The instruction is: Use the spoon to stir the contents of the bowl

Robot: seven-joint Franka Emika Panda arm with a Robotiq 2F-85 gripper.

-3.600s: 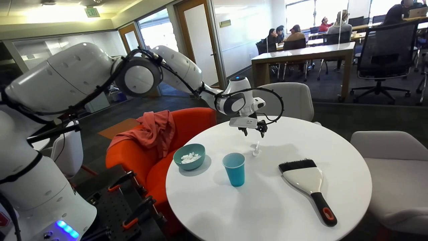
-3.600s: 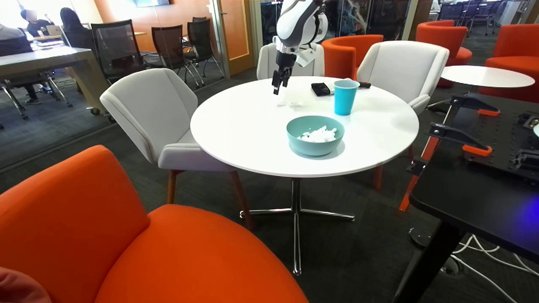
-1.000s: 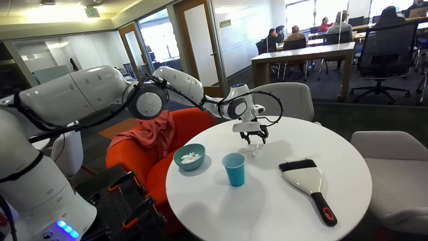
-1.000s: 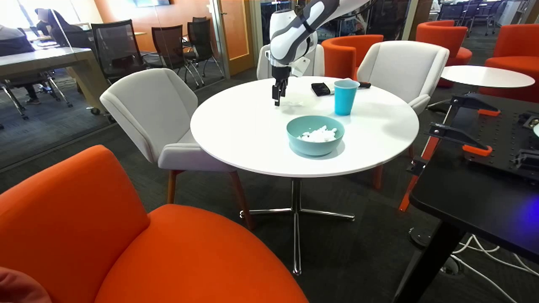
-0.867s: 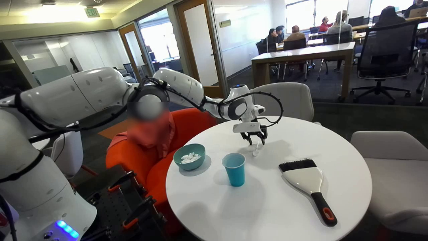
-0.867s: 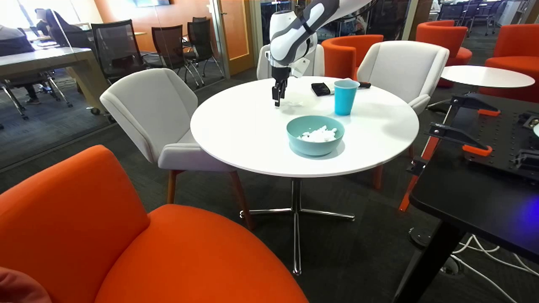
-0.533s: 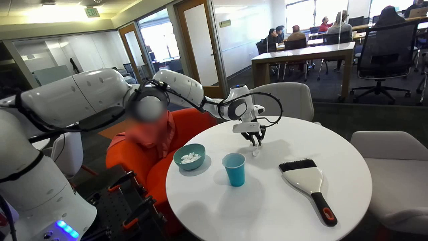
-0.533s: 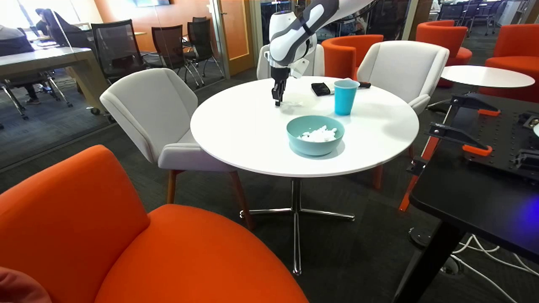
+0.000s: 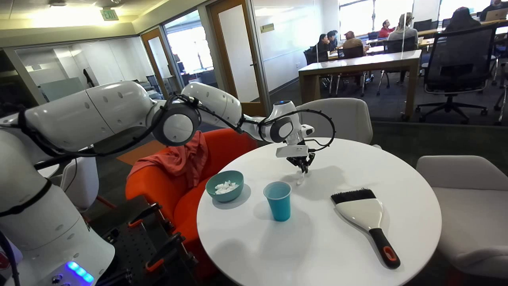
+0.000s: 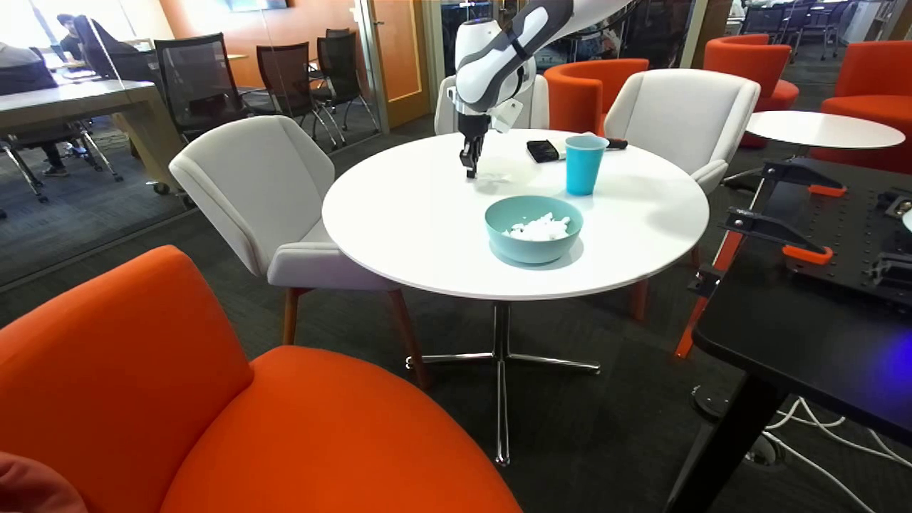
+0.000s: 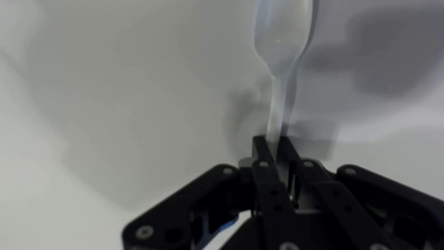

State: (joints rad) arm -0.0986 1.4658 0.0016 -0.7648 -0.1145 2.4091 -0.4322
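Enclosing the action, wood-framed doors (image 9: 236, 59) and dark carpet (image 10: 584, 434) are making up the room, with several people (image 9: 404, 33) sitting at the far end. A glossy white robot arm (image 9: 115, 105) is reaching over a smooth, round white table (image 9: 317, 254), with soft shadows (image 9: 329, 180) spreading across its surface. Three pale grey upholstered chairs (image 10: 256, 178) are standing around it in an exterior view, and one orange-red armchair (image 9: 234, 143) is sitting alongside, a crumpled coral cloth (image 9: 186, 159) draping over it.

Over to the table: one broad, cream-coloured brush (image 9: 361, 214) is lying flat, showing off black bristles and a black handle. One shallow, round, pale teal-green bowl (image 10: 531, 251) is resting near the edge, and one taller, tapered, bright blue cup (image 10: 584, 171) is standing upright, apart from it, in both exterior views.

And we are getting the grip: the black, jointed gripper (image 11: 272, 141) is pinching the handle of one slim, glossy white spoon (image 11: 279, 66) between its two fingertips, over the table and well apart from the bowl. The spoon's scooped head is pointing away from the fingers; whether it is touching the table, we cannot tell. Smallest of all, irregular white chunks (image 10: 545, 228) are lying heaped inside the bowl, too jumbled for counting.
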